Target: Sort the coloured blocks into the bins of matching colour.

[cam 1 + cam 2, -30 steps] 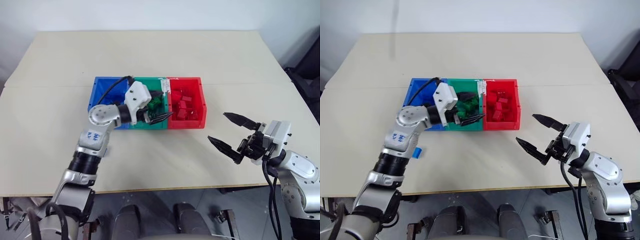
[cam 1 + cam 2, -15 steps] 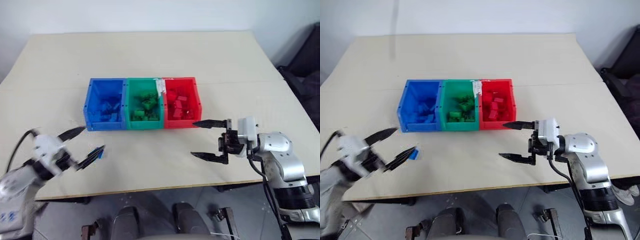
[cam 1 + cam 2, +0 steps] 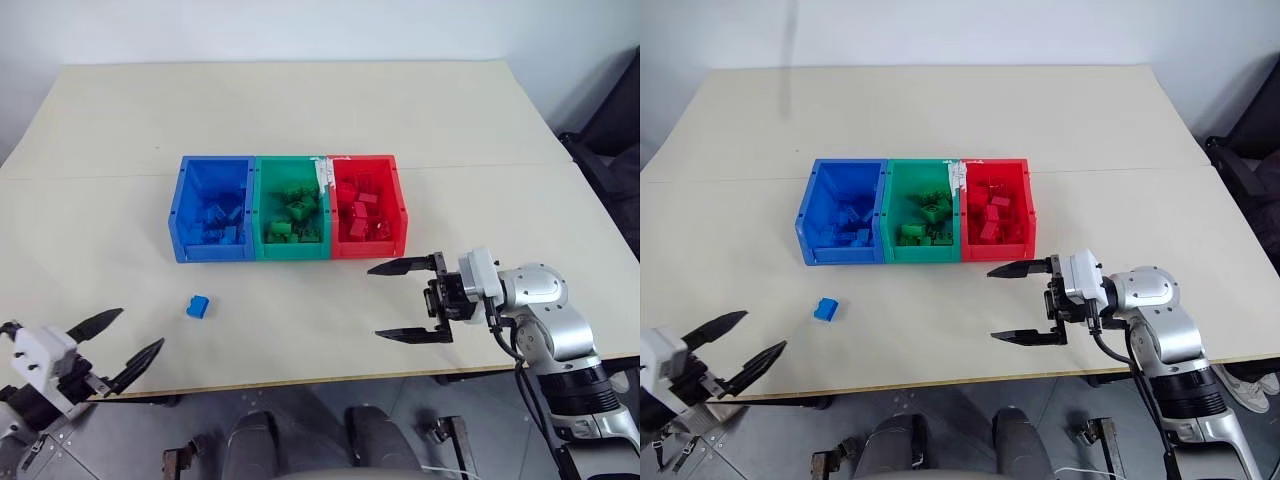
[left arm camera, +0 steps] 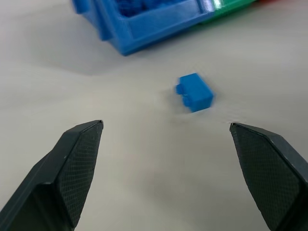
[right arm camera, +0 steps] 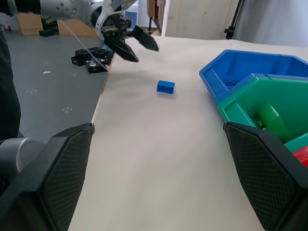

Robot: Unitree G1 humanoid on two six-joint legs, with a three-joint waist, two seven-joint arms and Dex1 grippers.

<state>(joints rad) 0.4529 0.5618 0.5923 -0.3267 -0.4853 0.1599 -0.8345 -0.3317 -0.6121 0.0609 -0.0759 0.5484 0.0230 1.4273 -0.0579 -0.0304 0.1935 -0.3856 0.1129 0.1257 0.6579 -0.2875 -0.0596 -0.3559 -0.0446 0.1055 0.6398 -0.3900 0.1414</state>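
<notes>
Since the earlier frames our left arm has pulled away from the green bin and swung back to the near left edge of the table (image 3: 420, 120), while our right arm has turned its gripper to point across the table toward the left. Nearest to us, the left gripper (image 3: 112, 344) hangs at that near left edge with its jaws spread wide and nothing between them; its wrist view looks straight at the one loose blue block (image 4: 195, 91), which lies between the line of the two fingers but well ahead of them. Our right gripper (image 3: 408, 300) hovers over the bare table in front of the red bin, its jaws likewise wide apart and empty, well apart from the loose block. A little farther out, that blue block (image 3: 198, 306) sits alone on the table, in front of the blue bin (image 3: 185, 200) and nearer our left side. Beyond it stand the three joined bins in a row: the blue bin on the left with blue bricks inside, the green bin (image 3: 291, 246) in the middle with green bricks, the red bin (image 3: 401, 200) on the right with red ones. We judge the sorting nearly finished: as far as we can see, only this single blue block remains to be picked up and dropped into the blue bin.
</notes>
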